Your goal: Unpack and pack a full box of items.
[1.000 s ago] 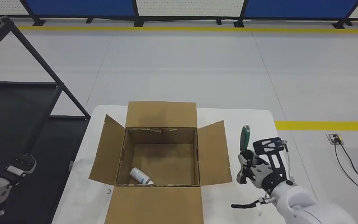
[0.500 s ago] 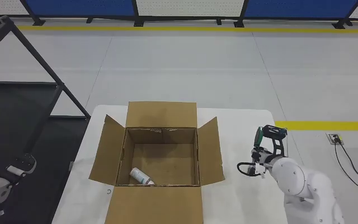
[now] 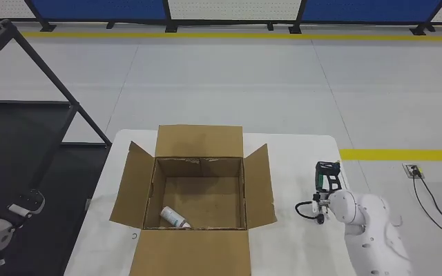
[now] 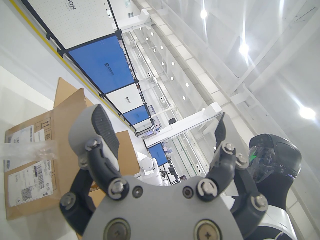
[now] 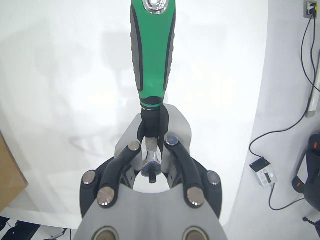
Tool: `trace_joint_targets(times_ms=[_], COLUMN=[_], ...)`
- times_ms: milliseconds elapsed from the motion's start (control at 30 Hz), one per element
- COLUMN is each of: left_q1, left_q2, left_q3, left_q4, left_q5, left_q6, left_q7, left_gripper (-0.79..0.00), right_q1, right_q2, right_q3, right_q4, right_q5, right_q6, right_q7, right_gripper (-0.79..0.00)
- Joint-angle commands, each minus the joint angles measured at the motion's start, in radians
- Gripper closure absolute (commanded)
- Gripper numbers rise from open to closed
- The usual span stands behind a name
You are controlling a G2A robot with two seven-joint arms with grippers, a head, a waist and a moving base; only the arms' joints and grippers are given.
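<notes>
Green-handled tool (image 5: 152,46) sits clamped at its dark neck in the right gripper (image 5: 151,128), over the table (image 3: 297,148) right of the open cardboard box (image 3: 200,141). Its long axis runs straight out from the wrist toward the table's far edge. Left gripper (image 4: 160,126), fingers spread, points ceilingward.

Floor (image 3: 228,83): pale grey, smooth. A yellow line (image 3: 207,34) runs along its far side, before a row of blue and white panels (image 3: 97,8) in black frames. A second yellow strip (image 3: 390,154) lies beside the white desk (image 3: 304,148), near a floor socket (image 3: 412,170). A black rack (image 3: 31,121) stands at the desk's opposite side. Ceiling (image 4: 225,21): white, with rows of round lights (image 4: 243,48), lit.
</notes>
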Motion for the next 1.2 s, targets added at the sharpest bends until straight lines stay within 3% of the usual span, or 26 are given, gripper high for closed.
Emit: trace_joint_targets(times_ms=[0,233,267,300,467,600,667,733,833,967,1000,1033,1133,1167], left_q1=[0.0,0.0,0.0,0.0,0.0,0.0,0.0,0.0,0.0,0.0,0.0,0.0,0.0,0.0], left_q2=[0.0,0.0,0.0,0.0,0.0,0.0,0.0,0.0,0.0,0.0,0.0,0.0,0.0,0.0], left_q3=[0.0,0.0,0.0,0.0,0.0,0.0,0.0,0.0,0.0,0.0,0.0,0.0,0.0,0.0], left_q4=[0.0,0.0,0.0,0.0,0.0,0.0,0.0,0.0,0.0,0.0,0.0,0.0,0.0,0.0], left_q5=[0.0,0.0,0.0,0.0,0.0,0.0,0.0,0.0,0.0,0.0,0.0,0.0,0.0,0.0], left_q6=[0.0,0.0,0.0,0.0,0.0,0.0,0.0,0.0,0.0,0.0,0.0,0.0,0.0,0.0], left_q7=[0.0,0.0,0.0,0.0,0.0,0.0,0.0,0.0,0.0,0.0,0.0,0.0,0.0,0.0], left_gripper=[-0.785,-0.785,-0.785,-0.785,-0.785,-0.785,-0.785,-0.785,-0.785,-0.785,-0.785,-0.785,-0.785,-0.785], right_q1=[0.006,0.05,0.054,0.058,0.072,0.077,0.07,0.059,0.016,-0.097,-0.128,-0.156,-0.232,-0.256], right_q2=[0.001,0.0,0.0,0.0,0.0,0.002,0.003,0.005,0.007,0.011,0.011,0.011,0.01,0.01], right_q3=[-0.007,-0.028,-0.028,-0.027,-0.033,-0.031,-0.025,-0.015,0.017,0.058,0.061,0.061,0.054,0.053], right_q4=[0.011,0.089,0.101,0.11,0.147,0.158,0.151,0.127,0.037,-0.188,-0.249,-0.308,-0.474,-0.523], right_q5=[-0.013,-0.018,-0.012,-0.007,0.004,0.014,0.02,0.03,0.079,0.178,0.187,0.199,0.223,0.235], right_q6=[0.002,0.0,-0.003,-0.004,-0.007,-0.007,-0.009,-0.005,-0.001,-0.04,-0.041,-0.038,-0.034,-0.035], right_q7=[0.017,0.02,0.015,0.01,0.0,-0.006,-0.011,-0.016,-0.05,-0.102,-0.111,-0.122,-0.169,-0.187], right_gripper=[0.0,0.0,-0.04,-0.142,-0.148,-0.215,-0.299,-0.332,-0.369,-0.366,-0.385,-0.483,-0.489,-0.529])
